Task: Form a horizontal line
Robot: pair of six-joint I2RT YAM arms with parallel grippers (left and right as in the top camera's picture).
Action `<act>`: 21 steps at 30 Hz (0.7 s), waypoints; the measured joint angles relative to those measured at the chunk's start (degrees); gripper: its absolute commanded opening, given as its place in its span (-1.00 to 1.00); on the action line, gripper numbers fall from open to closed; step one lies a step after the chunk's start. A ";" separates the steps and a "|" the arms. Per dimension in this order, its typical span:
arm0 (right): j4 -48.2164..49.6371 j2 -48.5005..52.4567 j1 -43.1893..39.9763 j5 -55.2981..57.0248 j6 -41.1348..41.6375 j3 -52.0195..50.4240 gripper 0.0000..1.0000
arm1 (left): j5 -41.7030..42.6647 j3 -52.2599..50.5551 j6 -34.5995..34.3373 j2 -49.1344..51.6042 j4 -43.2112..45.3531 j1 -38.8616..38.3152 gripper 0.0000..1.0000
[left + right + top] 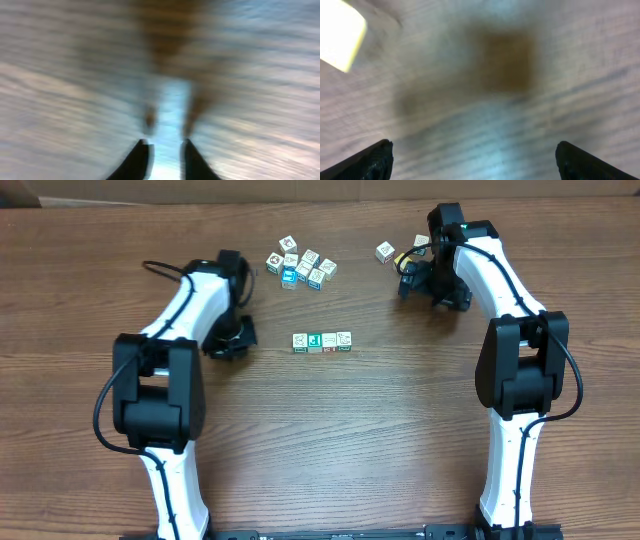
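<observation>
Between the fingers of the left gripper a narrow gap shows only blurred wood, so its jaws stand a little apart and hold nothing. On the right gripper the two dark fingertips sit at opposite edges of the wrist view, wide apart, also with nothing between them (a pale yellow block is blurred at the upper left corner). Seen from above, the left gripper is to the left of the horizontal line, near it but not touching. The line lies at the middle of the table, four cubes edge to edge. Behind it is a loose clump of cubes, and the right gripper is well apart, far right, beside a few cubes
</observation>
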 measured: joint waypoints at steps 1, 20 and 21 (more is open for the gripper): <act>0.81 0.00 0.00 0.00 0.02 -0.02 1.00 | 0.02 -0.02 0.20 0.00 -0.70 0.59 0.34; 6.64 0.00 0.00 0.02 0.02 -0.04 1.00 | 0.24 -0.09 0.02 0.00 7.72 2.51 1.00; 6.64 0.00 0.00 0.02 0.02 -0.04 1.00 | 0.24 -0.09 0.02 0.00 9.20 2.51 1.00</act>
